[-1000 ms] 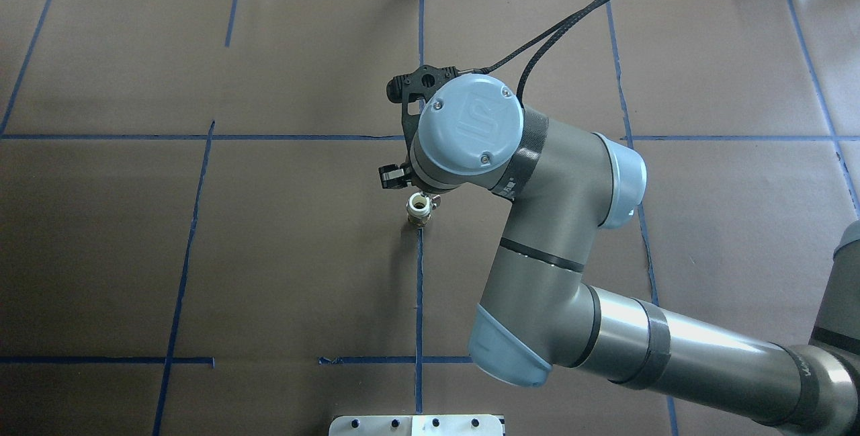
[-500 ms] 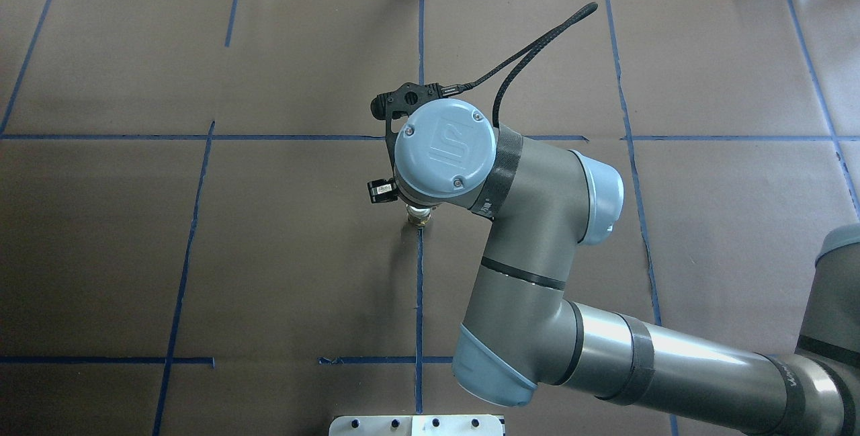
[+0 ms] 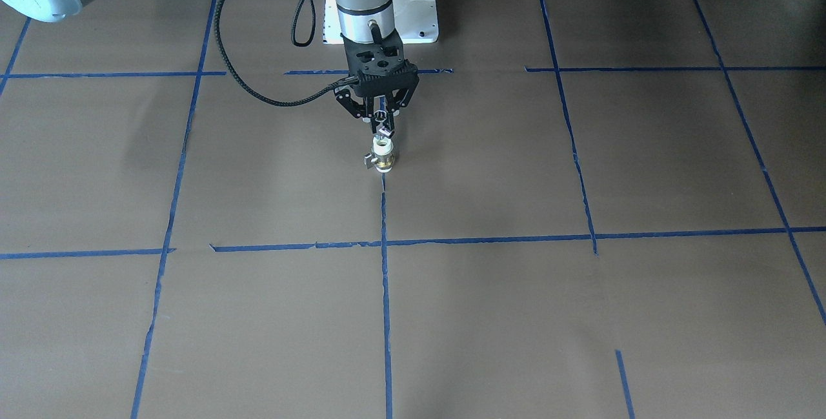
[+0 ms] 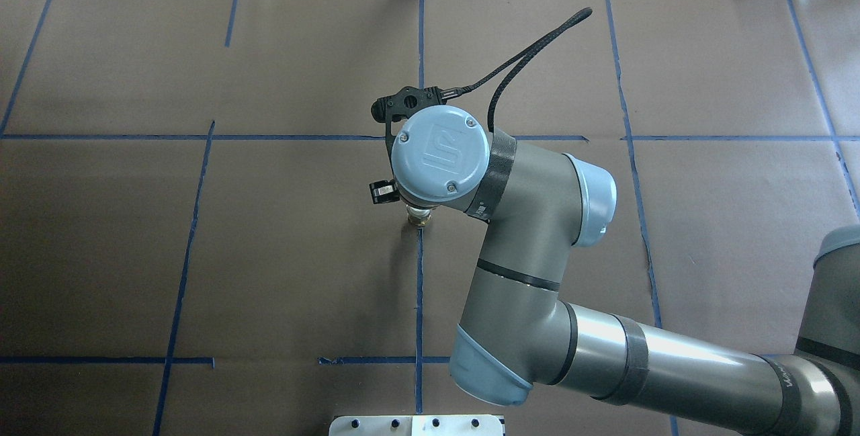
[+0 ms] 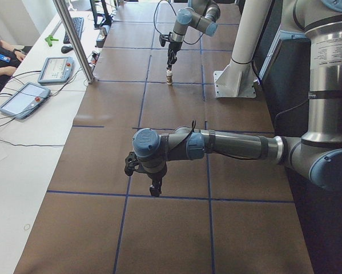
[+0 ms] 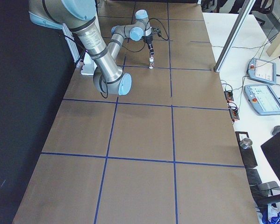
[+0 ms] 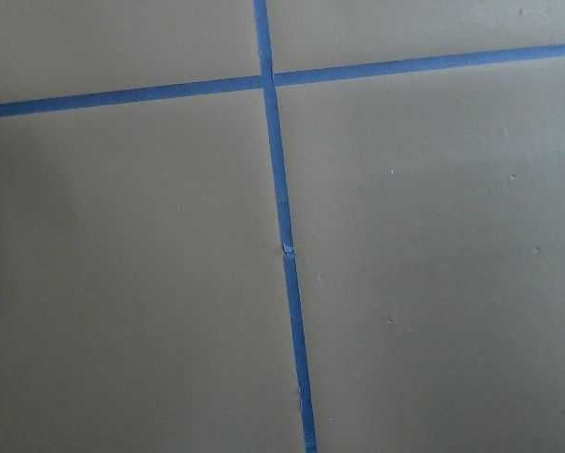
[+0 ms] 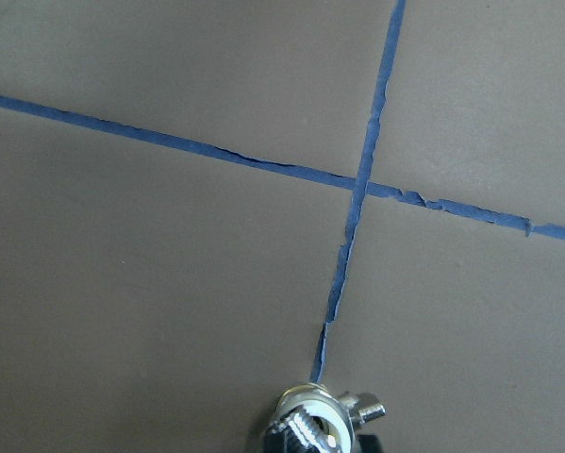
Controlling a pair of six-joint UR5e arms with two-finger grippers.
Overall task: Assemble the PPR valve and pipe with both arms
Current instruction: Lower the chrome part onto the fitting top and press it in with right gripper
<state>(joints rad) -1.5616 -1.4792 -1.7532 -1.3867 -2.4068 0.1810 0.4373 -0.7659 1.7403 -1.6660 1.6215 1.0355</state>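
The PPR valve stands upright on the brown table cover, white end up, brass middle and side lever low. It peeks out under the right wrist in the overhead view. My right gripper points straight down, shut on the small chrome pipe, which hangs right over the valve's top opening. I cannot tell whether they touch. The pipe shows at the bottom of the right wrist view. My left gripper hovers over the table far from the valve. I cannot tell whether it is open or shut.
Blue tape lines divide the brown cover into squares. The white pedestal base stands behind the valve. Tablets and a metal post are at the operators' side.
My right arm has shifted left and a little toward the robot with the pipe. Its wrist now covers most of the valve in the overhead view.
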